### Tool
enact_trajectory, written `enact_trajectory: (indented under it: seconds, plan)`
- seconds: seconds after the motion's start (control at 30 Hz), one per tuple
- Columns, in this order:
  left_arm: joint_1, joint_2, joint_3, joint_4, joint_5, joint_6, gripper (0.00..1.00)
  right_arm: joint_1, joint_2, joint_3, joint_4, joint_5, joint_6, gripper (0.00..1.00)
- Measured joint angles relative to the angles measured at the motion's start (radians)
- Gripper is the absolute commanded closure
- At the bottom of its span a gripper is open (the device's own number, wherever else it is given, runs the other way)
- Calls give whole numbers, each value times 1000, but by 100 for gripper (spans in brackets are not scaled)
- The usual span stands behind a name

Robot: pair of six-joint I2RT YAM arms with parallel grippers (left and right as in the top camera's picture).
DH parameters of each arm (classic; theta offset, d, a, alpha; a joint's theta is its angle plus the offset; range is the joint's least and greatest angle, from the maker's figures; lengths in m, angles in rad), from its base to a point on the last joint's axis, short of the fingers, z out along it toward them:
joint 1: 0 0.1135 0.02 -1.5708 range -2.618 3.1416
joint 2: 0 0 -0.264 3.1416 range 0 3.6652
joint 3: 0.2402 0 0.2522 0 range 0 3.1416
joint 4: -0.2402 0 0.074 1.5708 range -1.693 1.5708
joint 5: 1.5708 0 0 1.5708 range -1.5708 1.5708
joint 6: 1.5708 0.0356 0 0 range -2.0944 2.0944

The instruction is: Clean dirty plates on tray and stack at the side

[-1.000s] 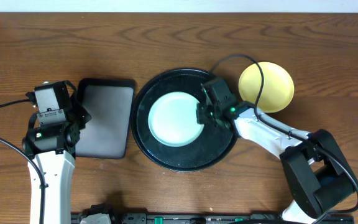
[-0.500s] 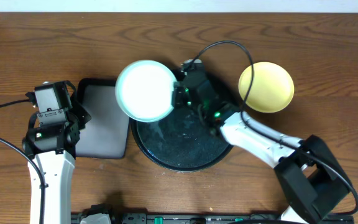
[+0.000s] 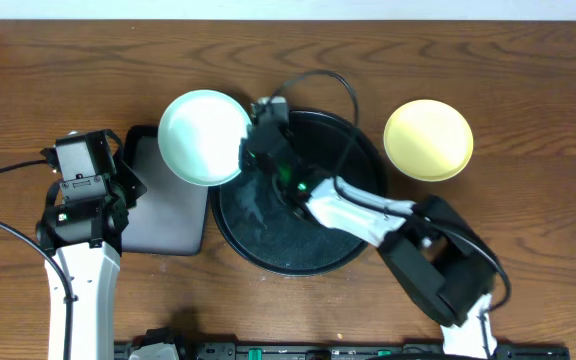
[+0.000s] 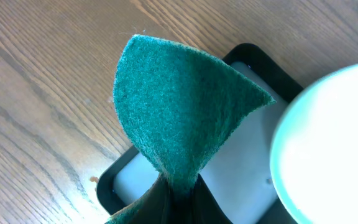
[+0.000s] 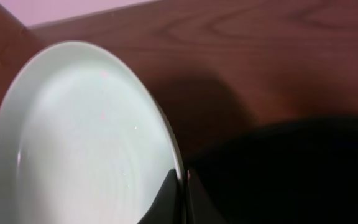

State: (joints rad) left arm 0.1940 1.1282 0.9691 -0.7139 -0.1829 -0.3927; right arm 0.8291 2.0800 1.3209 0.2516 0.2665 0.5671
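Right claw [image 3: 251, 150] grips 1 mint plate [image 3: 200, 138] over the tray [image 3: 298, 245] upper-left edge. 1 yellow plate [image 3: 428, 139] rests on bench [image 3: 533, 80], upper right.

My left wrist view crops the pale mint round plate [image 4: 328, 143]. Beside it, a green fibrous pad [image 4: 179, 112] is pinched between my left gripper [image 4: 178, 200] tips.

We've got the round tray [image 3: 298, 248] mid-surface [image 3: 528, 90], with the rectangular tray [image 3: 168, 215] just left of it. One plate [image 3: 203, 138] hangs over the gap between them, rim in the jaws of the right gripper [image 3: 248, 152]. The second plate [image 3: 428, 140] lies on the surface right of the round tray. The sponge [image 4: 179, 112] sits in the jaws of the left gripper [image 4: 174, 198], above the rectangular tray.
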Motion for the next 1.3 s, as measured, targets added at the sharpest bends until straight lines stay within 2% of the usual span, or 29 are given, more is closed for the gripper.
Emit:
enact_trajectory:
  seconds: [0.23, 0.53, 0.77, 1.07, 1.3]
  plan:
    - [0, 0, 0, 0, 0, 0, 92, 22, 43, 238, -79, 17, -201, 99]
    - [0, 0, 0, 1, 0, 0, 92, 83, 45, 283, -59, 79, -587, 99]
    - [0, 0, 0, 1, 0, 0, 92, 162, 45, 283, 93, 189, -909, 99]
    - [0, 0, 0, 1, 0, 0, 92, 212, 45, 283, 259, 239, -1257, 99]
    - [0, 0, 0, 5, 0, 0, 92, 228, 45, 283, 361, 296, -1413, 99]
